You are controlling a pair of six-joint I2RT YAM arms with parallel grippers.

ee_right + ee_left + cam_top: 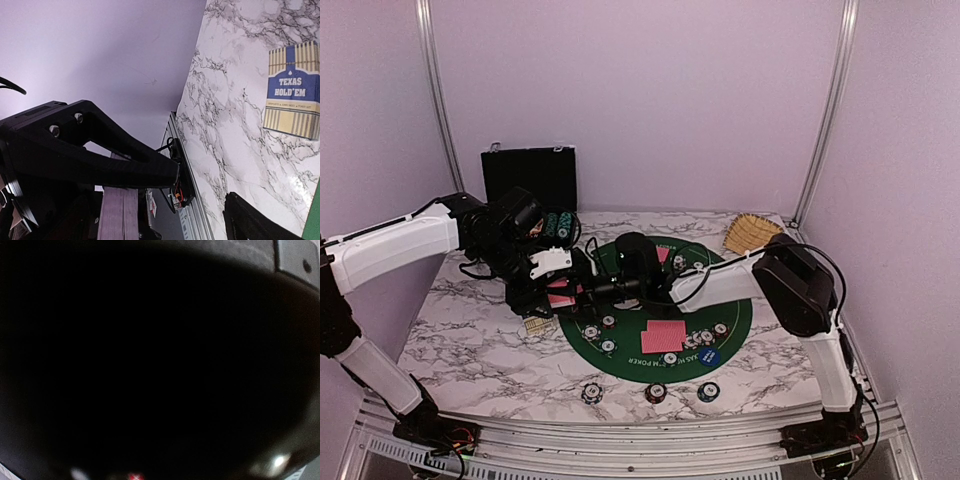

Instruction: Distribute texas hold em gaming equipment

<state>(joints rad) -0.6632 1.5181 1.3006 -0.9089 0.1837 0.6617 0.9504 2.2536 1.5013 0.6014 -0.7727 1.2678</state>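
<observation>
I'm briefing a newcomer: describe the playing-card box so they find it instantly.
Start at the round green poker mat on the marble table. Just off its left edge lies a small flat box. Only it is gold-striped with a blue Texas Hold'em label.

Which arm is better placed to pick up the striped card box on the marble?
The right arm, likely: its jaws stand open near the card box, while the left arm most likely holds something.
</observation>
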